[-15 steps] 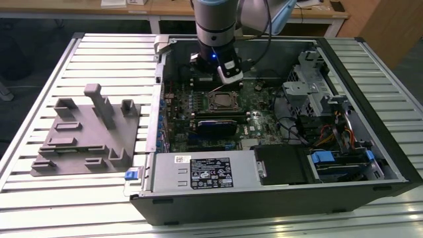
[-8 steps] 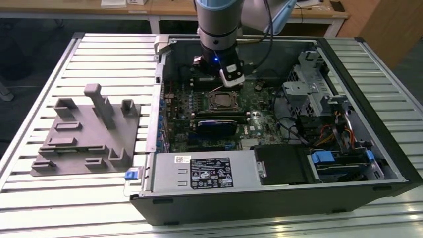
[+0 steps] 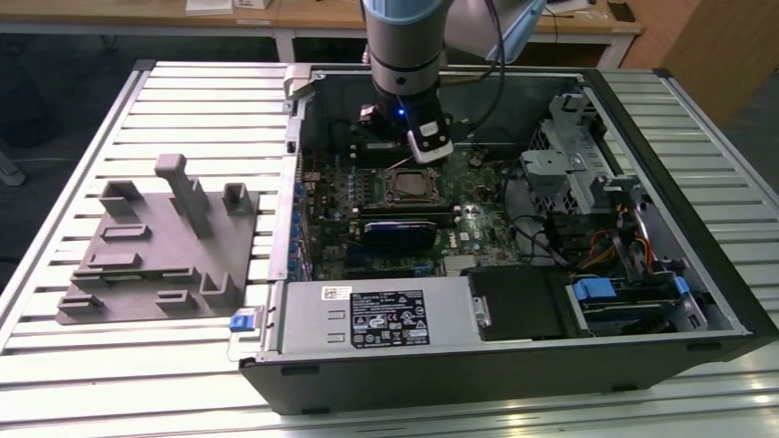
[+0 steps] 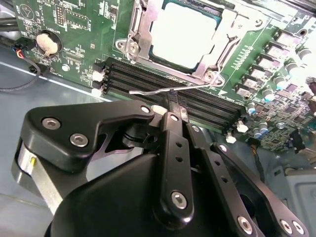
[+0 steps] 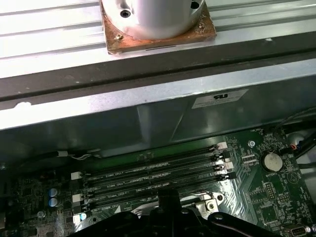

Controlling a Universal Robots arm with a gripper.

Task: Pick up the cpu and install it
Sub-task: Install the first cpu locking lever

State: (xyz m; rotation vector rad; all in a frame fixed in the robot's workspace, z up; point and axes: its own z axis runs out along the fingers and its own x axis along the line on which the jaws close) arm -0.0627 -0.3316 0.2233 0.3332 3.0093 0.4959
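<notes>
Arm point(image 3: 406, 55) dropping near-vertical from above, wrist pointed down at a tilt. Gripper point(image 4: 174, 101) black, linkage bars converging to a narrow tip in the second wrist view, fingers point(image 4: 172, 104) drawn close together. Nothing seen gripped between them.

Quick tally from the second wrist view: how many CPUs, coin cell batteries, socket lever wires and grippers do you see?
Cpu, seated in the socket frame: 1
Coin cell battery: 1
Socket lever wire: 1
Gripper, at the lever wire: 1
Total: 4
</notes>
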